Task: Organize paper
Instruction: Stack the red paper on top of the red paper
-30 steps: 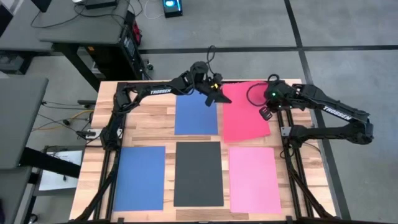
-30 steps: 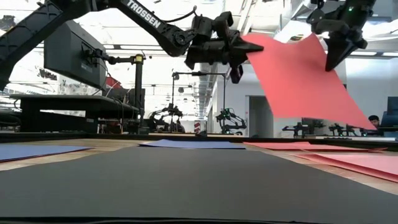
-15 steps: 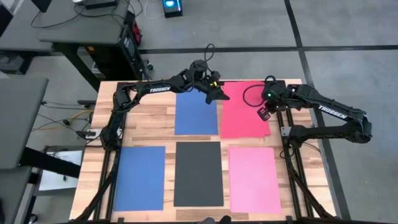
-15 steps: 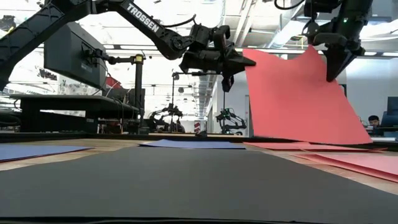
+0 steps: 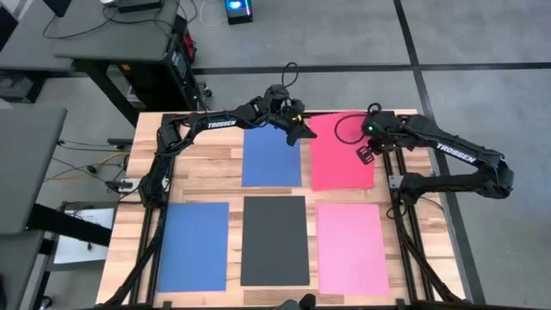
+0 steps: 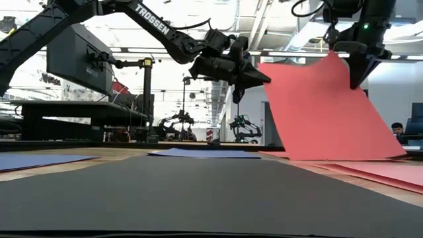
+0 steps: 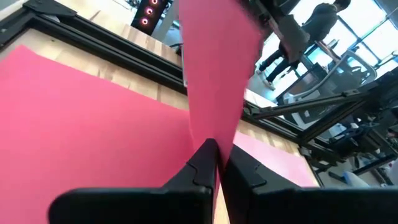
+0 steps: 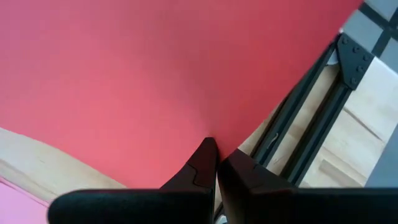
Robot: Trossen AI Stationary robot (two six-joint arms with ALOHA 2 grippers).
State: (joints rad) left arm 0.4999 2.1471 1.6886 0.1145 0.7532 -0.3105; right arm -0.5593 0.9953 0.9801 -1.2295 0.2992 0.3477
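Observation:
A red paper sheet (image 6: 317, 112) stands steeply tilted over the table's far right, held up by both grippers. My left gripper (image 6: 263, 76) is shut on its upper left corner. My right gripper (image 6: 357, 78) is shut on its right edge near the top. The sheet's lower edge (image 6: 344, 157) rests on another red sheet (image 7: 93, 106) that lies flat on the table. A blue sheet (image 5: 272, 155) lies flat at the far middle. In the near row, a blue sheet (image 5: 193, 245), a black sheet (image 5: 275, 239) and a pink sheet (image 5: 351, 248) all lie flat. My left gripper pinches the red sheet's far left corner (image 7: 214, 134) between its two fingers, one layer. The fingers come nearly level from the table's left, tipped a little down. The sheet rises away from them. Its lower edge is down on the flat red sheet. My right gripper pinches the sheet's right edge (image 8: 208, 134) between its two fingers, one layer. The fingers come from above, pointing steeply down. The sheet hangs below them in a slant down to the table.
The arms' dark frame rails (image 5: 398, 215) run along the table's right side, and others (image 5: 151, 215) along its left. Bare wood (image 5: 207, 172) shows at the far left of the table. In the room beyond are benches, other robot arms and a person (image 7: 311, 25).
Both grippers have sunk a little with the red sheet, and my left gripper has tipped downward. The sheet hung slanted with its lower corner clear of the table. It now stands steeper and squarer, with its lower edge on the flat red sheet.

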